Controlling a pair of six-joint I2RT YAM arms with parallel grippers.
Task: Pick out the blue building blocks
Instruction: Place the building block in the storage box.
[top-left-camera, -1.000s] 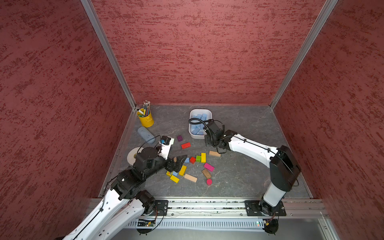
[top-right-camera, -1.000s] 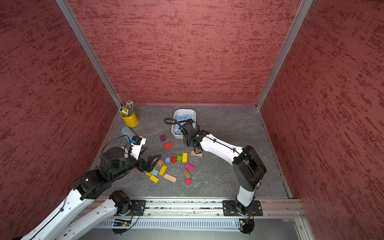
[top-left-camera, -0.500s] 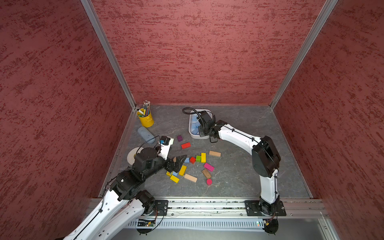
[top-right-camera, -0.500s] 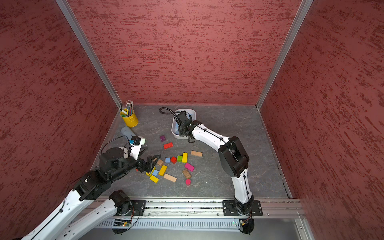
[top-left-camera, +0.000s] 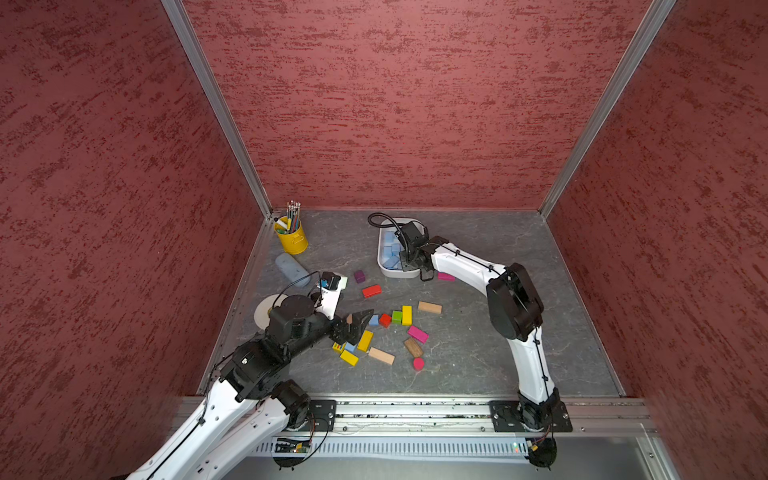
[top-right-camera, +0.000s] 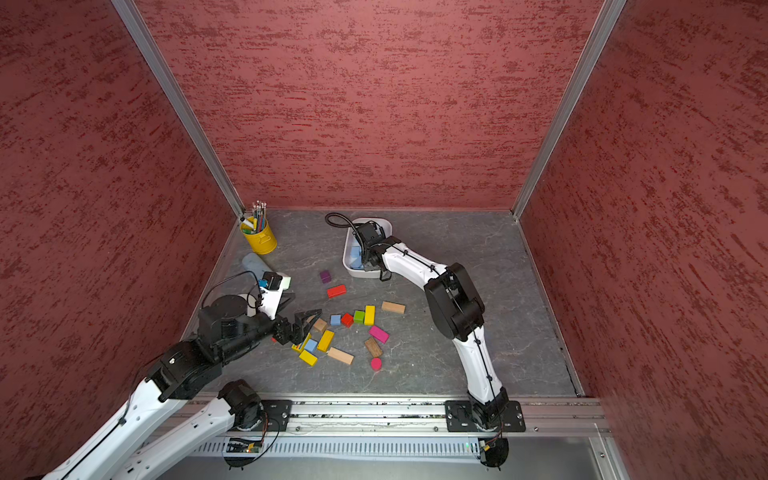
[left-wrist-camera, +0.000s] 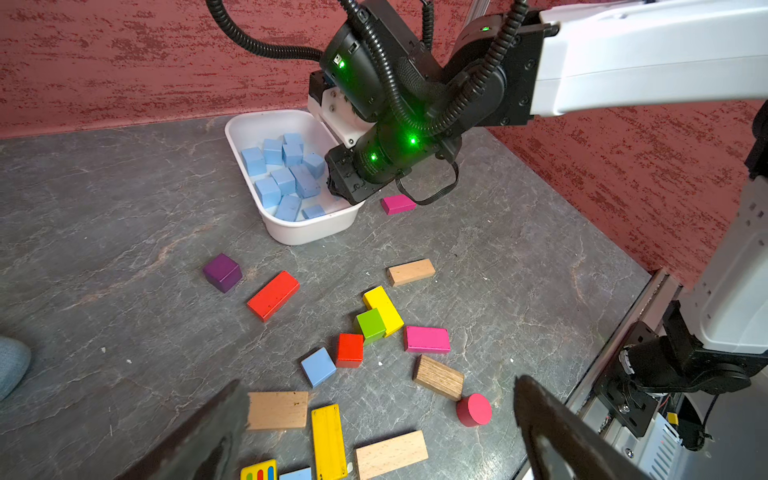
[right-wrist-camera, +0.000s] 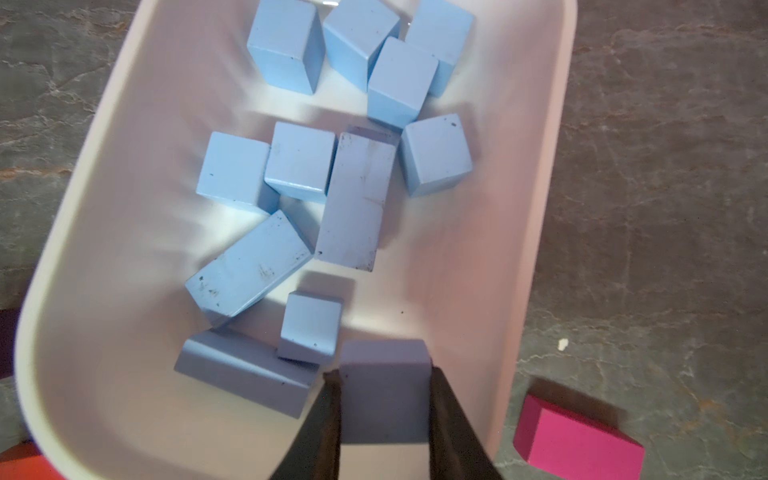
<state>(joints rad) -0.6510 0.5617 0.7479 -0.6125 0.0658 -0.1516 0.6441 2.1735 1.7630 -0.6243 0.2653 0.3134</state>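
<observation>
Right end effector (right-wrist-camera: 384, 386) grasping blue block (right-wrist-camera: 384, 365) over white tray (right-wrist-camera: 536, 208), left end effector (left-wrist-camera: 378, 384) released, loose blue cube (left-wrist-camera: 318, 366) before it, apart from tray

In both top views the scene was seen from high above the front rail (top-left-camera: 415, 409), looking steeply down and toward the back wall (top-left-camera: 395, 104). The worktop (top-left-camera: 498, 332) was shown far off and small, and the two views were nearly alike, shifted slightly sideways. The left wrist view was set low over the worktop, just behind the left claw (left-wrist-camera: 378, 382), and was faced across the scattered blocks (left-wrist-camera: 374, 324) toward the white tray (left-wrist-camera: 291, 237) and the right arm (left-wrist-camera: 644, 54). The right wrist view was placed close above that tray, looking almost straight down past the right claw (right-wrist-camera: 384, 374). The tray was shared by all four views.
</observation>
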